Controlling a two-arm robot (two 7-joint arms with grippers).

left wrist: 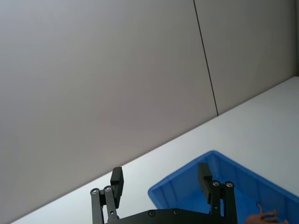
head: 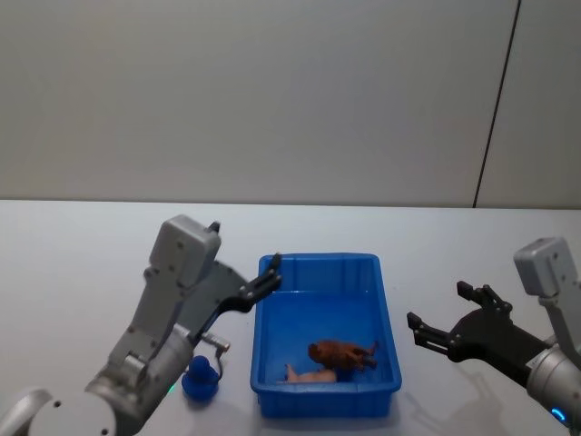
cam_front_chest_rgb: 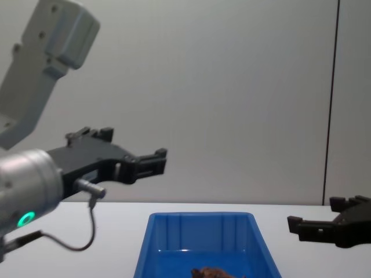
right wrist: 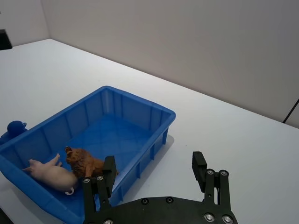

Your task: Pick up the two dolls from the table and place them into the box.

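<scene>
The blue box [head: 386,309] stands on the white table [head: 82,245] with both dolls inside, near its front wall. The dark reddish-brown doll [head: 342,353] lies beside a pale pink doll [head: 309,373]; the right wrist view shows the same brown doll [right wrist: 86,162] and pink doll [right wrist: 51,173]. My left gripper [head: 247,254] hovers open and empty above the table to the left of the box. My right gripper [head: 438,305] hangs open and empty over the table to the right of the box. In the chest view the left gripper [cam_front_chest_rgb: 133,145] is high and the right gripper [cam_front_chest_rgb: 319,214] low.
A small blue toy [head: 200,377] sits on the table just outside the box's left front corner, also seen as a blue toy [right wrist: 14,128] from the right wrist. A plain grey wall [head: 272,100] rises behind the table. Bare tabletop lies on both sides of the box.
</scene>
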